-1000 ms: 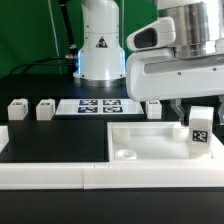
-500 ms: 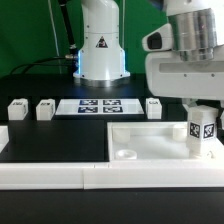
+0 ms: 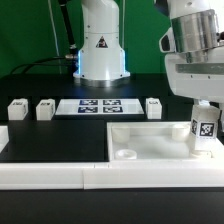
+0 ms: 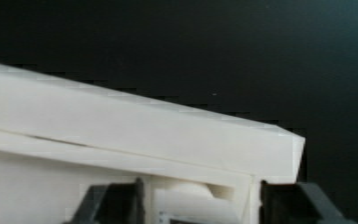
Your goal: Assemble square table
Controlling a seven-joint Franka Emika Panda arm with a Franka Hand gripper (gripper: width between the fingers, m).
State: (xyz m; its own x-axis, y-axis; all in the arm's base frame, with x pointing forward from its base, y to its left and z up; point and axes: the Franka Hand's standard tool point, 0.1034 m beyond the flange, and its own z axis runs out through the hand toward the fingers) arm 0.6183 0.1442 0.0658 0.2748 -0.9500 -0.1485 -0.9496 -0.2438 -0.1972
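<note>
The square table top [image 3: 150,141] is a white slab lying at the exterior view's right, with a round socket [image 3: 125,154] near its front left corner. My gripper [image 3: 204,109] comes down from above and is opening around a white tagged leg [image 3: 204,129], upright at the slab's right end; whether the leg's foot sits in a socket is hidden. In the wrist view the leg [image 4: 202,203] shows between the dark fingers [image 4: 115,205], with the slab's edge [image 4: 123,130] beyond. Three more legs lie on the black table: two at the left [image 3: 17,110] [image 3: 45,109], one behind the slab [image 3: 153,107].
The marker board [image 3: 97,105] lies flat at the back middle, in front of the robot base [image 3: 100,45]. A long white bar fence [image 3: 55,177] runs along the front edge, with a short white end piece [image 3: 3,137] at the left.
My arm's wrist body has swung toward the exterior view's right and come down slightly. The leg has stayed upright, shifting only slightly right at the slab's right end.
</note>
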